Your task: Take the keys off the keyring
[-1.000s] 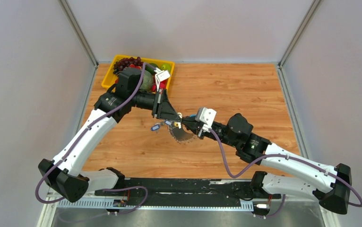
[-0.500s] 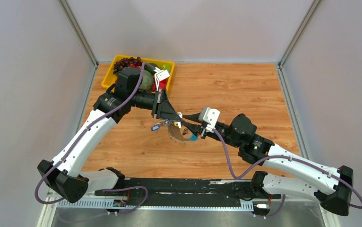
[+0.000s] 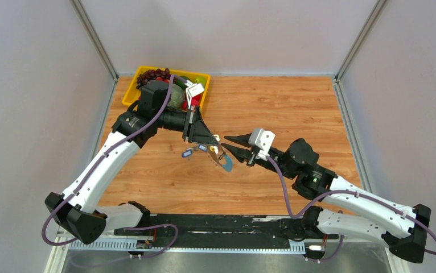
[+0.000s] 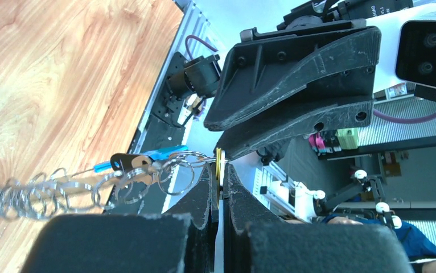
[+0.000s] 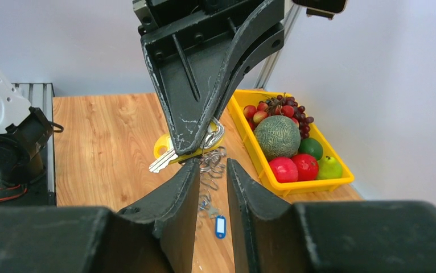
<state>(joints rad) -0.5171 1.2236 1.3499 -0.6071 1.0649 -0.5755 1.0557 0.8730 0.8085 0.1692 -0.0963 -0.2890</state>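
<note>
Held the keyring up off the worktop, mid-scene, in the left claw, clamped shut on a yellow-headed key at the top of the bunch. Left the other keys dangling below. Parked the right claw just right of them, fingers apart and empty. Read as the lining-up step: anchored on the left, poised on the right. Likely called next for closing the right claw on one key near its head, then working it round the ring's split without dragging the whole bunch.
</note>
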